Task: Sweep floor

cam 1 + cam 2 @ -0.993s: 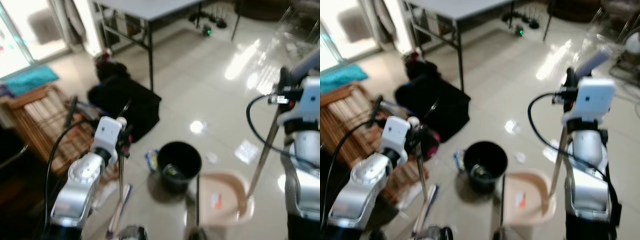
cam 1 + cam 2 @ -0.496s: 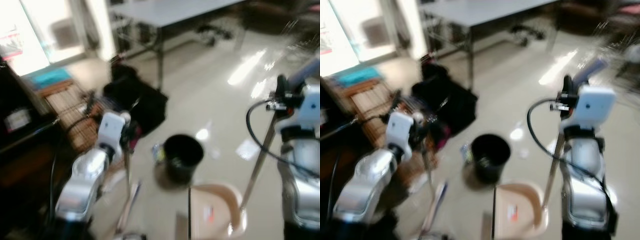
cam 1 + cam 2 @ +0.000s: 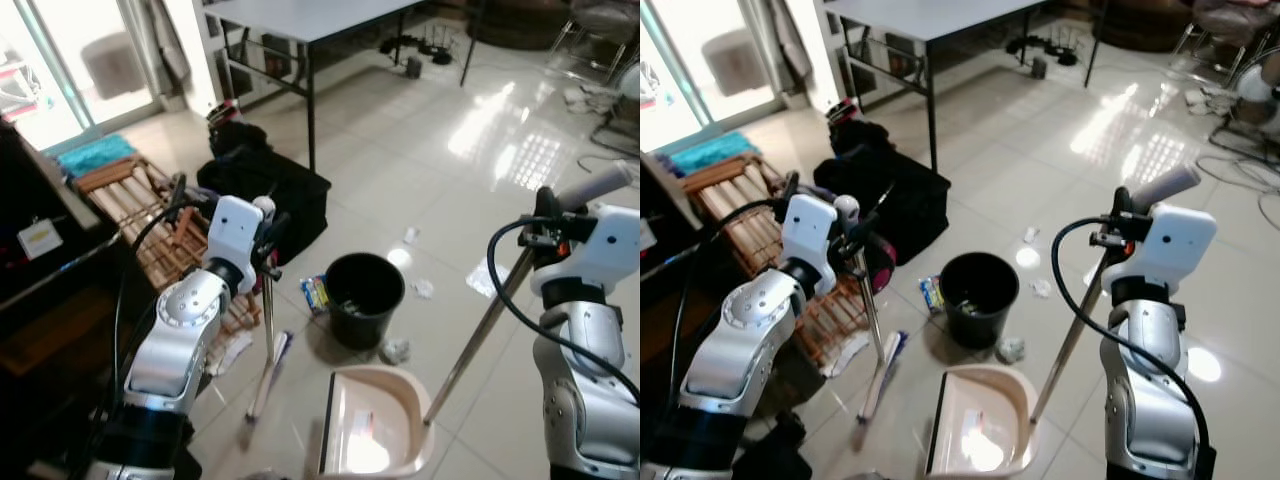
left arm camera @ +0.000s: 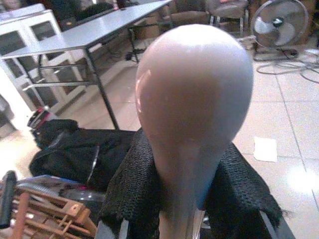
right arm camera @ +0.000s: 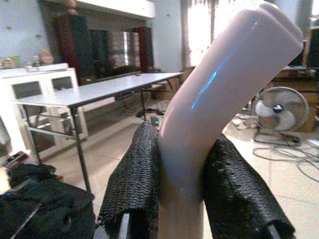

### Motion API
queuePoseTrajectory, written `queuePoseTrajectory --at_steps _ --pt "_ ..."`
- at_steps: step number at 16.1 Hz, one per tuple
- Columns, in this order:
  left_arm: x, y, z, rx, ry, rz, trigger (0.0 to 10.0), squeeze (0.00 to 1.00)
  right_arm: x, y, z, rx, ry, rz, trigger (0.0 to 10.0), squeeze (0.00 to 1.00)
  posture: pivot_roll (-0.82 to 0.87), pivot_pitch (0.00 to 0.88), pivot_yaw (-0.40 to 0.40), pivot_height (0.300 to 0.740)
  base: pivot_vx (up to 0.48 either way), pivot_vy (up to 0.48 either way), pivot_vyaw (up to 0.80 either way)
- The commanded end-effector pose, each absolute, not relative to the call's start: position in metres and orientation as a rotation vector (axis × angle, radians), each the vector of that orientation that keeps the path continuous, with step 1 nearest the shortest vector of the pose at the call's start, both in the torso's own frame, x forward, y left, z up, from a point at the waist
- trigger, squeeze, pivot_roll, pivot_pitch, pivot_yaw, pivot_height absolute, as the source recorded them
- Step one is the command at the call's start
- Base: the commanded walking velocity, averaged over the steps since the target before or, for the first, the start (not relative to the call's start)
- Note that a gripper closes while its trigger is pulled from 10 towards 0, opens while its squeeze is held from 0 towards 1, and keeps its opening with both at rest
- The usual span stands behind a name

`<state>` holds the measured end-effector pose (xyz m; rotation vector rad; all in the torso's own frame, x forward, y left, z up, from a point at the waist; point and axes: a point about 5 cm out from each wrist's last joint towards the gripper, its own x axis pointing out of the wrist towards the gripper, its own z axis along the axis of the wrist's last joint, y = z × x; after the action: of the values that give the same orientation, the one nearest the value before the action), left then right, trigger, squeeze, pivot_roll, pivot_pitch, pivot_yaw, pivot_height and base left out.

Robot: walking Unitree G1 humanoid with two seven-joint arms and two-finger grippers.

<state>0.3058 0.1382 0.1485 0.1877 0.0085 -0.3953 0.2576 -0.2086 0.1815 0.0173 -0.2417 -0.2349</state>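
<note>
Glossy pale tile floor (image 3: 400,170), robot standing over it with both arms raised. Left gripper (image 3: 862,252) closed around the thin metal broom handle with a rounded pink knob (image 3: 869,305); wrist view confirms it — both mesh-covered fingers (image 4: 129,189) pressed against the neck just below the knob. Handle runs down from the gripper toward 6 o'clock, its lower end joining the flat pale broom head (image 3: 270,372). Right gripper (image 3: 1122,222) clamped on the long silver pole with a pale angled grip (image 3: 1070,335) (fingers (image 5: 134,179) tight on either side of the grip in the wrist view). That pole slants down to 7 o'clock and joins the beige plastic dustpan (image 3: 385,420), which sits flat on the tile between the two arms, something light-coloured inside. Round black plastic bin (image 3: 365,297) stands just beyond the dustpan at its 12 o'clock, bits of litter in it. Crumpled white paper scraps (image 3: 396,350) lie touching or near the bin — one at its 5 o'clock, others at 1 to 2 o'clock. A blue-and-yellow wrapper (image 3: 314,293) rests against the bin at 9 o'clock. Black soft bag (image 3: 265,195) at 11 o'clock from the bin; wooden slatted rack (image 3: 150,230) beside it; grey folding table (image 3: 300,15) farther back.
</note>
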Motion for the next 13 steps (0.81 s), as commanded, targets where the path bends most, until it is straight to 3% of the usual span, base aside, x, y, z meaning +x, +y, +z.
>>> queuePoseTrajectory --at_steps 1,6,13 --pt "0.3098 0.1381 0.1578 0.216 -0.033 -0.403 10.0 0.0 0.2555 -0.208 0.1827 0.028 -0.244 -0.241 10.0 0.0 -0.07 0.035 0.054 0.74 0.0 0.296 -0.63" --pt "0.3091 0.1409 0.1586 0.225 -0.036 -0.403 10.0 0.0 0.2527 -0.2059 0.1787 0.032 -0.236 -0.241 10.0 0.0 -0.06 0.029 0.055 0.74 0.0 0.307 -0.62" --pt "0.31 0.1413 0.1588 0.23 -0.037 -0.409 10.0 0.0 0.2515 -0.2068 0.1773 0.021 -0.239 -0.244 10.0 0.0 -0.06 0.025 0.061 0.74 0.0 0.331 0.0"
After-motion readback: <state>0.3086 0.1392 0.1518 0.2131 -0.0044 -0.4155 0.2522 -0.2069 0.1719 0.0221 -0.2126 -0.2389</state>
